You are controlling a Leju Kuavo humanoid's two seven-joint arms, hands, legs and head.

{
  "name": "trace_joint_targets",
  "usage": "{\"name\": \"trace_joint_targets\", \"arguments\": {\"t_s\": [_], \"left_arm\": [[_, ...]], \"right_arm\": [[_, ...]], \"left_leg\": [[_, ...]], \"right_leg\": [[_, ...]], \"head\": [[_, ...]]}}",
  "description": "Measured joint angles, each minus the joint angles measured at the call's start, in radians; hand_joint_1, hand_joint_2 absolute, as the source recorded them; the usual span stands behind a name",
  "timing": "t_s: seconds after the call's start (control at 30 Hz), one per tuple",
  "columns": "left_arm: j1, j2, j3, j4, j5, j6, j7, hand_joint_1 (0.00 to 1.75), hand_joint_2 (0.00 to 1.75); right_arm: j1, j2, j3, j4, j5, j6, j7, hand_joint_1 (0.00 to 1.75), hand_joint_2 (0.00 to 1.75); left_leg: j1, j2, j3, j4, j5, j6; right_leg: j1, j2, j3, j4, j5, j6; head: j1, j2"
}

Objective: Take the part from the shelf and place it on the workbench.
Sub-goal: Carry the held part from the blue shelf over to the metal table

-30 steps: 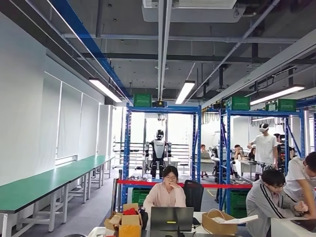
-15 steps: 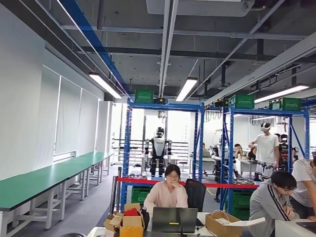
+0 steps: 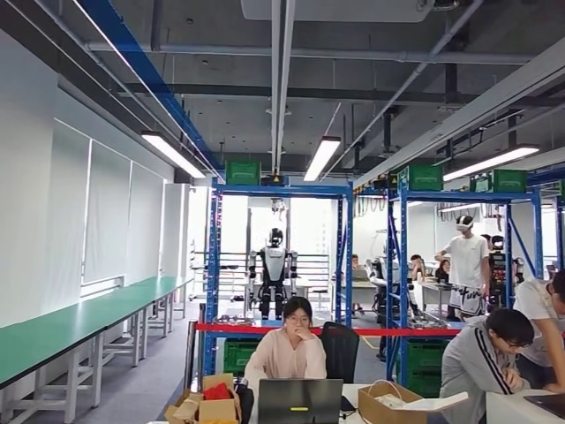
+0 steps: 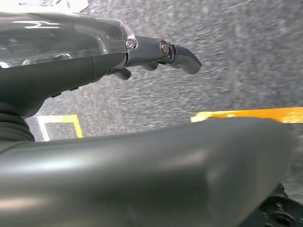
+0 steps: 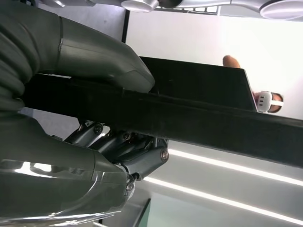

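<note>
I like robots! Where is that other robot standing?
In the head view the other robot stands far back, left of centre, inside the blue shelf frame, behind the red tape and the seated person in pink.

The right hand [image 5: 107, 142] has smooth grey plastic with a soft shine, and small shiny metal screws. It grips a flat black part [image 5: 200, 109] that looks matt and dull. Under the left hand [image 4: 107, 52], shiny and smooth too, the grey floor [image 4: 228, 52] looks rough and speckled, with a painted yellow line [image 4: 250, 114].
</note>
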Motion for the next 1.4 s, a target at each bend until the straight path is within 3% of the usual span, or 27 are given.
{"name": "trace_joint_targets", "arguments": {"t_s": [0.03,0.17,0.23,0.3,0.33,0.37,0.4,0.5,0.53,0.57,0.63,0.7,0.8,0.87,0.9,0.97,1.03,1.07,1.17,1.23,1.33,1.37,1.4], "left_arm": [[0.001,0.0,0.0,0.0,0.0,0.0,0.0,0.0,1.75],[-0.001,0.001,0.0,0.0,0.0,0.0,-0.001,0.0,1.75],[-0.003,0.003,0.0,0.0,0.0,0.0,-0.002,0.0,1.75],[-0.004,0.004,0.0,0.0,0.0,0.001,-0.002,0.0,1.75],[-0.004,0.004,0.0,0.0,0.0,0.001,-0.002,0.0,1.75],[-0.003,0.004,0.0,0.0,0.0,0.001,-0.002,0.0,1.75],[-0.003,0.004,0.0,0.0,0.0,0.001,-0.002,0.0,1.75],[-0.003,0.004,0.0,0.0,0.0,0.0,-0.002,0.0,1.75],[-0.005,0.003,0.0,0.0,0.0,0.0,-0.002,0.0,1.75],[-0.005,0.003,0.0,0.0,0.0,0.0,-0.002,0.0,1.75],[-0.006,0.003,0.0,0.0,0.0,0.0,-0.002,0.0,1.75],[-0.009,0.003,0.0,0.0,0.0,0.0,-0.003,0.0,1.75],[-0.01,0.003,0.0,0.0,0.0,0.0,-0.003,0.0,1.75],[-0.007,0.004,0.0,0.0,0.0,0.0,-0.003,0.0,1.75],[-0.005,0.004,0.0,0.0,0.0,0.0,-0.003,0.0,1.75],[-0.005,0.005,0.0,0.0,-0.001,0.0,-0.005,0.0,1.75],[-0.006,0.005,0.0,0.0,-0.001,-0.001,-0.006,0.0,1.75],[-0.006,0.005,0.0,0.0,-0.001,-0.002,-0.006,0.0,1.75],[-0.006,0.006,0.0,0.0,-0.002,-0.003,-0.006,0.0,1.75],[-0.008,0.007,0.0,0.0,-0.002,-0.003,-0.006,0.0,1.75],[-0.009,0.008,0.0,0.0,-0.002,-0.003,-0.006,0.0,1.75],[-0.009,0.008,0.0,0.0,-0.002,-0.003,-0.006,0.0,1.75],[-0.008,0.008,0.0,0.0,-0.002,-0.003,-0.006,0.0,1.75]], "right_arm": [[0.001,0.0,0.0,0.0,0.0,0.0,0.0,1.75,1.75],[0.001,0.0,-0.003,-0.003,0.001,0.0,-0.004,1.75,1.75],[0.001,0.0,-0.004,-0.005,0.001,0.0,-0.006,1.75,1.75],[0.004,0.0,-0.006,-0.005,0.001,0.0,-0.007,1.75,1.75],[0.006,-0.001,-0.006,-0.005,0.001,0.0,-0.007,1.75,1.75],[0.007,-0.001,-0.006,-0.005,0.001,0.0,-0.007,1.75,1.75],[0.008,-0.001,-0.006,-0.005,0.001,0.0,-0.007,1.75,1.75],[0.006,-0.001,-0.007,-0.005,0.002,0.0,-0.008,1.75,1.75],[0.007,-0.001,-0.008,-0.005,0.002,0.0,-0.008,1.75,1.75],[0.007,-0.002,-0.008,-0.006,0.002,0.0,-0.009,1.75,1.75],[0.007,-0.001,-0.009,-0.008,0.002,0.0,-0.009,1.75,1.75],[0.005,0.0,-0.009,-0.01,0.002,0.0,-0.01,1.75,1.75],[0.004,0.001,-0.009,-0.011,0.002,0.0,-0.01,1.75,1.75],[0.007,0.001,-0.008,-0.011,0.002,0.0,-0.01,1.75,1.75],[0.007,0.001,-0.008,-0.011,0.002,0.0,-0.01,1.75,1.75],[0.007,0.001,-0.008,-0.011,0.002,0.0,-0.01,1.75,1.75],[0.006,0.001,-0.008,-0.01,0.004,0.0,-0.01,1.75,1.75],[0.006,0.001,-0.008,-0.01,0.005,0.0,-0.01,1.75,1.75],[0.005,0.001,-0.009,-0.012,0.007,0.0,-0.011,1.75,1.75],[0.003,0.001,-0.009,-0.015,0.007,0.0,-0.011,1.75,1.75],[0.004,0.001,-0.009,-0.016,0.007,0.0,-0.012,1.75,1.75],[0.006,0.0,-0.009,-0.016,0.008,0.0,-0.012,1.75,1.75],[0.006,0.0,-0.009,-0.016,0.008,0.0,-0.012,1.75,1.75]], "left_leg": [[-0.002,0.0,0.001,-0.022,0.022,0.006],[-0.006,-0.001,0.014,-0.031,0.015,0.033],[-0.002,-0.002,0.032,-0.035,0.003,0.04],[-0.002,-0.001,0.051,-0.037,-0.014,0.043],[-0.002,-0.001,0.061,-0.037,-0.023,0.043],[-0.002,-0.002,0.074,-0.037,-0.033,0.042],[-0.002,-0.002,0.088,-0.037,-0.043,0.041],[-0.002,-0.003,0.129,-0.042,-0.072,0.032],[-0.002,-0.004,0.136,-0.047,-0.079,0.026],[-0.002,-0.004,0.142,-0.049,-0.081,0.021],[-0.002,-0.003,0.151,-0.049,-0.08,0.01],[-0.002,-0.001,0.136,-0.003,-0.082,0.006],[-0.004,-0.001,0.034,0.16,-0.142,0.002],[-0.004,-0.001,-0.024,0.214,-0.168,-0.002],[-0.004,-0.001,-0.033,0.197,-0.153,-0.003],[-0.003,-0.001,-0.017,0.09,-0.059,-0.001],[-0.006,0.0,0.002,0.0,0.006,0.006],[-0.008,0.0,0.004,-0.016,0.015,0.012],[-0.009,-0.001,0.016,-0.02,0.006,0.029],[-0.004,-0.001,0.034,-0.025,-0.003,0.038],[-0.003,-0.001,0.059,-0.027,-0.026,0.041],[-0.003,-0.001,0.07,-0.027,-0.035,0.04],[-0.002,-0.002,0.082,-0.027,-0.045,0.038]], "right_leg": [[0.0,0.001,0.002,0.003,-0.009,0.006],[-0.005,0.001,-0.006,0.033,-0.021,0.028],[-0.01,-0.004,-0.06,0.13,-0.036,0.041],[-0.017,-0.007,-0.148,0.256,-0.078,0.051],[-0.019,-0.009,-0.185,0.293,-0.096,0.054],[-0.02,-0.01,-0.206,0.299,-0.098,0.054],[-0.021,-0.011,-0.212,0.272,-0.079,0.054],[-0.014,-0.015,-0.179,0.101,0.06,0.039],[-0.01,-0.016,-0.17,0.067,0.091,0.032],[-0.007,-0.015,-0.167,0.052,0.101,0.024],[-0.006,-0.012,-0.155,0.041,0.097,0.011],[-0.009,-0.012,-0.131,0.027,0.09,-0.002],[-0.007,-0.012,-0.102,0.021,0.07,-0.014],[-0.005,-0.008,-0.083,0.021,0.053,-0.016],[-0.005,-0.006,-0.071,0.021,0.044,-0.015],[-0.005,-0.004,-0.042,0.021,0.021,-0.009],[-0.002,-0.002,-0.023,0.025,-0.001,0.002],[-0.002,-0.001,-0.019,0.027,-0.008,0.007],[-0.002,-0.002,-0.017,0.04,-0.02,0.022],[-0.006,-0.006,-0.053,0.112,-0.035,0.035],[-0.015,-0.011,-0.176,0.295,-0.094,0.049],[-0.017,-0.012,-0.206,0.32,-0.101,0.051],[-0.018,-0.013,-0.218,0.31,-0.086,0.05]], "head": [[0.0,0.0],[0.0,0.0],[0.0,0.0],[0.0,0.0],[0.0,0.0],[0.0,0.0],[0.0,0.0],[0.0,0.0],[0.0,0.0],[0.0,0.0],[0.0,0.0],[0.0,0.0],[0.0,0.0],[0.0,0.0],[0.0,0.0],[0.0,0.0],[0.0,0.0],[0.0,0.0],[0.0,0.0],[0.0,0.0],[0.0,0.0],[0.0,0.0],[0.0,0.0]]}}
